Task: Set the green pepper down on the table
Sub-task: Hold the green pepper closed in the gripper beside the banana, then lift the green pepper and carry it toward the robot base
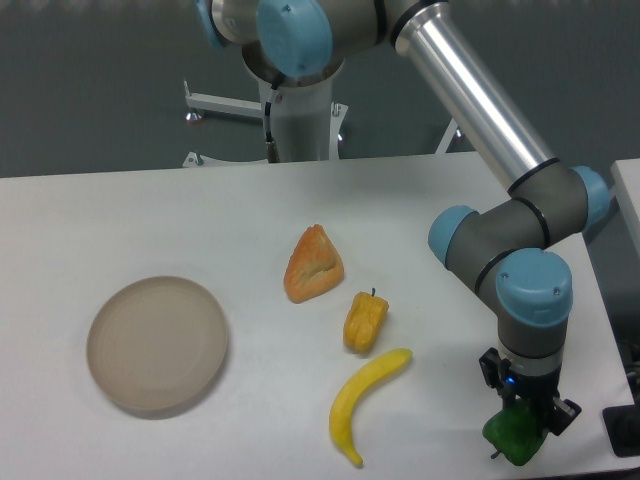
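The green pepper (512,438) is small, glossy and dark green. It is at the front right of the white table (250,220), right under my gripper (525,415). The gripper points down at a slant and its black fingers close around the top of the pepper. I cannot tell whether the pepper touches the tabletop or how high above it it is. The wrist hides the upper part of the pepper.
A yellow banana (365,400) lies left of the gripper. A yellow-orange pepper (365,322) and an orange wedge-shaped piece (313,265) lie in the middle. A round beige plate (157,344) sits at the left. The table's right edge is close to the gripper.
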You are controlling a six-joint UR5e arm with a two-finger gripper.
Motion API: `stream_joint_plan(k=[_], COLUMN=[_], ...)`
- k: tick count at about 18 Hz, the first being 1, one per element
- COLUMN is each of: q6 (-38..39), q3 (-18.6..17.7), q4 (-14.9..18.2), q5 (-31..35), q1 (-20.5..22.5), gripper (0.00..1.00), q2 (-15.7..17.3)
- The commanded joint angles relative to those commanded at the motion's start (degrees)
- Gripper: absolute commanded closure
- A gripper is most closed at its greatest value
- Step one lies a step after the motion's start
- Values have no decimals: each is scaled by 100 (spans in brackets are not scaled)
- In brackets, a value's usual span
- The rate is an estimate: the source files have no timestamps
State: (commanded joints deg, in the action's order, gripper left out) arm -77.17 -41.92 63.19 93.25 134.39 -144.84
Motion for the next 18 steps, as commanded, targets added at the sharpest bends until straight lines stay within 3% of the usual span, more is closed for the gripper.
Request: stream_joint_plan(k=[6,9,13,18], q6=[18,88,80,-26], q3=[-123,-395,-974,-2028], q4=[53,62,325,475], q5=[-26,-105,-333,-764], q1=[0,-26,-9,219], gripper=[67,67,67,67], q2=[149,386,939,1774])
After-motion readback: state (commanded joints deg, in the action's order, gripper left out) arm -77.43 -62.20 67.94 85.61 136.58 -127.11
